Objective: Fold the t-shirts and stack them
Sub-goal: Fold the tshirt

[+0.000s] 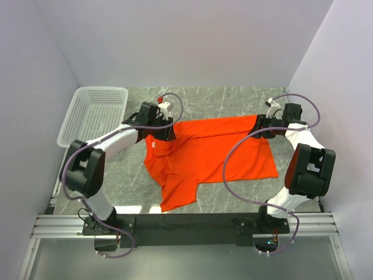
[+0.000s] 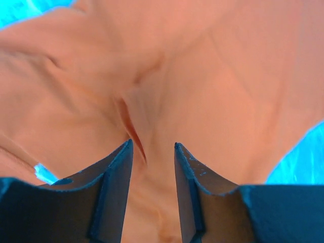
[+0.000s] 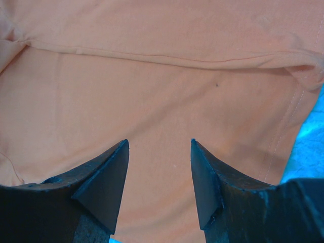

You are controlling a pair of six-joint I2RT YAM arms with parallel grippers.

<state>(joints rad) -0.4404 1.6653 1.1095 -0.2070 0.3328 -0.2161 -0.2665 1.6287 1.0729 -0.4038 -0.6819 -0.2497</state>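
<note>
The orange-red t-shirt (image 1: 204, 157) lies spread and wrinkled on the marble table, with one sleeve pointing toward the near edge. My left gripper (image 1: 165, 132) is over the shirt's far left corner. In the left wrist view the left gripper (image 2: 152, 147) is open, its jaws standing either side of a raised fold of the shirt (image 2: 202, 76). My right gripper (image 1: 260, 126) is over the shirt's far right corner. In the right wrist view the right gripper (image 3: 159, 142) is open over flat cloth (image 3: 152, 76) near a hem. A small white neck label shows just below the left gripper in the top external view.
A white plastic mesh basket (image 1: 96, 114) stands tilted at the far left of the table (image 1: 233, 96). The right arm's purple cable (image 1: 228, 153) loops over the shirt. Walls close in the left, back and right sides.
</note>
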